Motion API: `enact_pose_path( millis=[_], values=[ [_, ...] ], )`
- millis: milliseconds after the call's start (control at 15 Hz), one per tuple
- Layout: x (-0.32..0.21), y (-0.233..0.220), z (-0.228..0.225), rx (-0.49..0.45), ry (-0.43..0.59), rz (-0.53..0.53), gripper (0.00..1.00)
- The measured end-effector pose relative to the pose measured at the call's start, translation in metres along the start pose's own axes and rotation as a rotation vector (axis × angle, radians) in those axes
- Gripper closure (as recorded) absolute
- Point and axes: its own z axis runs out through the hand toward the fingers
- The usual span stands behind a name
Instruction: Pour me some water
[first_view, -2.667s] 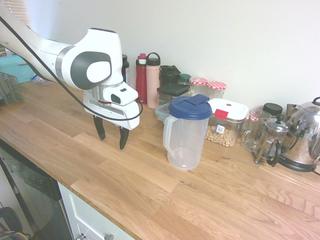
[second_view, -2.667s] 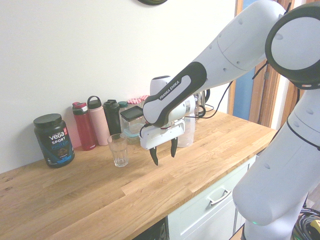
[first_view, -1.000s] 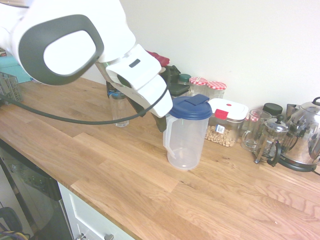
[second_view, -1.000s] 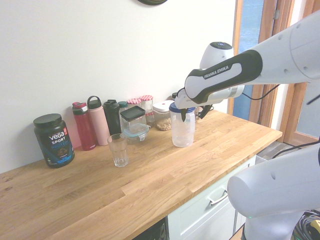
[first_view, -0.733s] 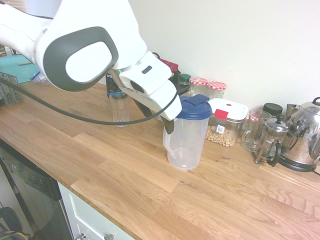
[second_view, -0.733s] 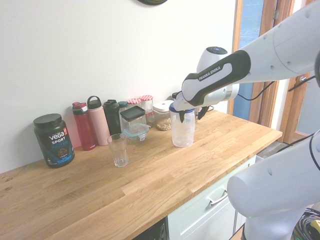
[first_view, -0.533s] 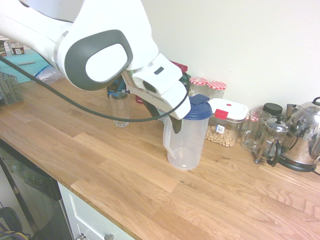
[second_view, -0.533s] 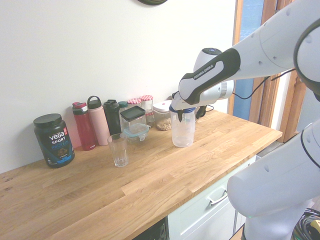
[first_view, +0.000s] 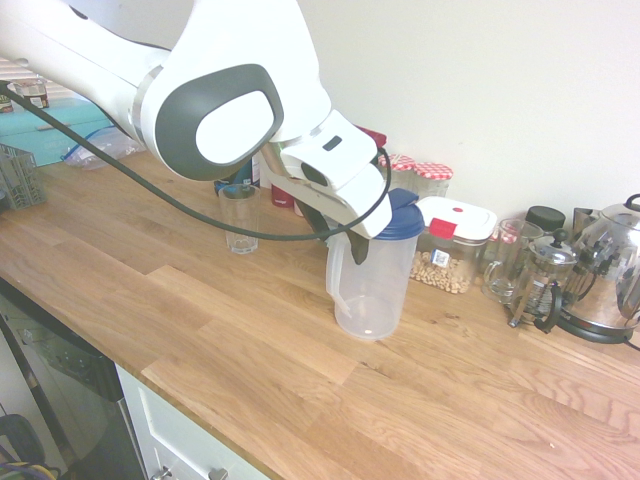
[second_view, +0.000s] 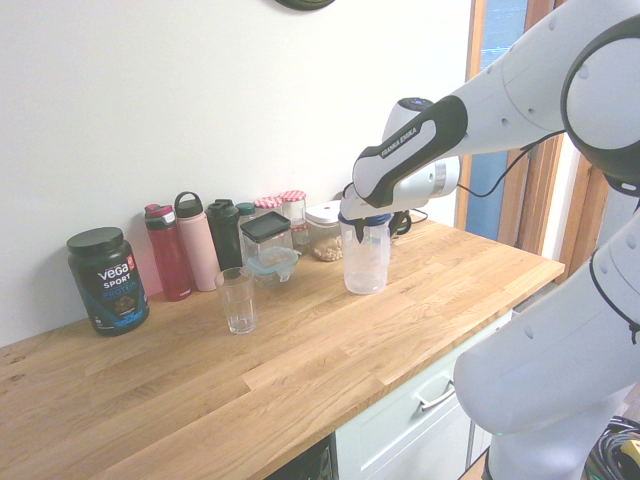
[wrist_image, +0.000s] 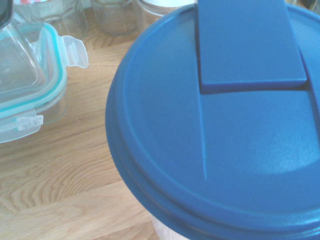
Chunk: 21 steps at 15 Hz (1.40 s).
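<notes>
Over the pitcher (first_view: 372, 285) lid, tilted claw (first_view: 348, 243).

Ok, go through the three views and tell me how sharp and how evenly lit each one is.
First exterior view: the arm fills the upper left and hides the top of the pitcher's handle; the kettle shows bright reflections.
Second exterior view: sharp and evenly lit, the glass clear, with brighter light at the door on the right.
Wrist view: the pitcher's blue lid fills most of the frame, slightly soft, with a pale sheen.
</notes>
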Motion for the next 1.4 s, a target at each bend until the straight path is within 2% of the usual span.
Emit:
enact_pose_path(
  millis=[1067, 1200, 1400],
  values=[
    [-0.004, -0.004, -0.005, -0.002, -0.005, -0.013, 1.00],
    [-0.003, -0.013, -0.036, 0.018, -0.001, -0.024, 1.00],
    [-0.011, -0.027, -0.127, 0.072, 0.019, -0.080, 1.00]
  ],
)
